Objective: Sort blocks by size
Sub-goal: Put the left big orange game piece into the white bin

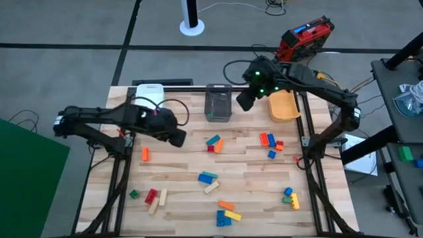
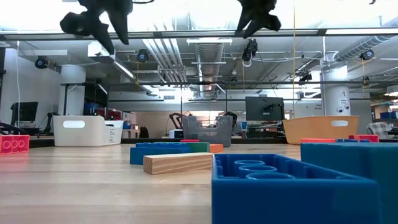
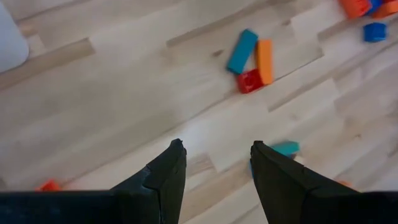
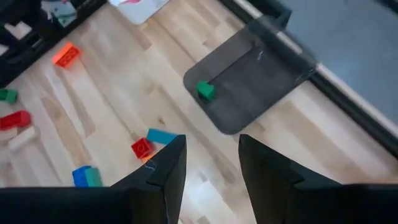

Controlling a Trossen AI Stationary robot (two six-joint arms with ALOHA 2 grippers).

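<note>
1. The blocks (image 1: pixel 213 177) lie scattered flat on the table (image 1: pixel 178 165), long axes pointing every way.
2. Near the middle, a blue bar (image 3: pixel 242 51) and an orange bar (image 3: pixel 264 61) lie side by side, a red cube (image 3: pixel 249 81) touching them.
3. One green cube (image 4: pixel 205 90) sits inside the grey bin (image 4: pixel 249 74).
4. Three bins line the far edge: white (image 1: pixel 150 92), grey, orange (image 1: pixel 285 106).
5. The left claw (image 3: pixel 214 163) hovers empty, parted, over bare wood.
6. The right claw (image 4: pixel 211 155) hangs parted, empty, between the grey and orange bins.

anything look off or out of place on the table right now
Nothing is damaged or spilled. The blocks lie loose across the table, most unsorted. One green block already sits in the grey bin. The left hand and right hand hang open and empty.
</note>
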